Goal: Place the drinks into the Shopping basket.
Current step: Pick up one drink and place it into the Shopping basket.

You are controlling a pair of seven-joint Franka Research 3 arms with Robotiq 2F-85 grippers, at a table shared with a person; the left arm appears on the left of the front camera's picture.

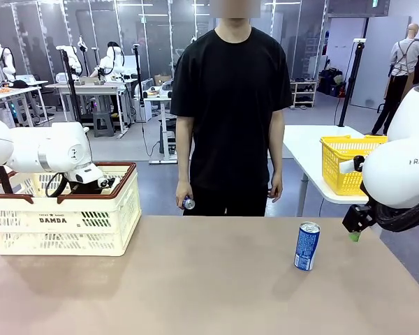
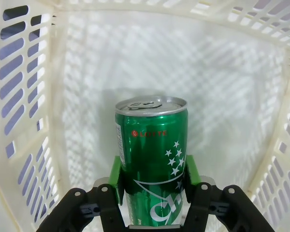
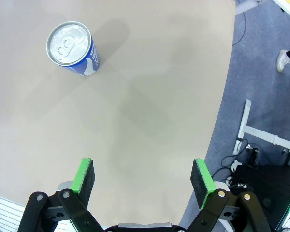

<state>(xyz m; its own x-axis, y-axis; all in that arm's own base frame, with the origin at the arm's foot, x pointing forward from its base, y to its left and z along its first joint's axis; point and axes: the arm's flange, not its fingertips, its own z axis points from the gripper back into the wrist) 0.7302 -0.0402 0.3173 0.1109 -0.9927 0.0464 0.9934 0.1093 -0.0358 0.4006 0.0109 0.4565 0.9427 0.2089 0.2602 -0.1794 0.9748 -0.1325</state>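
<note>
Front view, left pincer: you see the left pincer (image 1: 101, 183) dipped inside the Shopping basket (image 1: 63, 223), which sits at the left end of the counter (image 1: 195, 286). The rim hides its load from here.
Front view, blue can: the blue can (image 1: 307, 246) stands upright on the counter, well apart from the basket and near the right pincer (image 1: 354, 227), which hangs over the counter near its right edge.
Front view, person: a person's hand (image 1: 187, 203) holds another small silver-topped can beyond the far edge.
Left wrist view, grip: the left pincer (image 2: 153, 174) pinches the green can (image 2: 152, 154) low on its body, with the green pads (image 2: 117, 176) on opposite sides. The can is upright between the basket walls (image 2: 24, 96). You cannot tell whether it touches the floor.
Left wrist view, handling: the tab looks unopened, so expect a full, weighty can with a thin, smooth wall. Squeeze lightly.
Right wrist view, pincer: the right pincer (image 3: 143, 181) is spread wide and empty over bare counter (image 3: 150, 96).
Right wrist view, blue can: the blue can (image 3: 70, 46) lies well apart from the fingers, its top sealed.
Right wrist view, hold: slim and glossy, it likely tips or slips easily, so take it mid-body across the round side.
</note>
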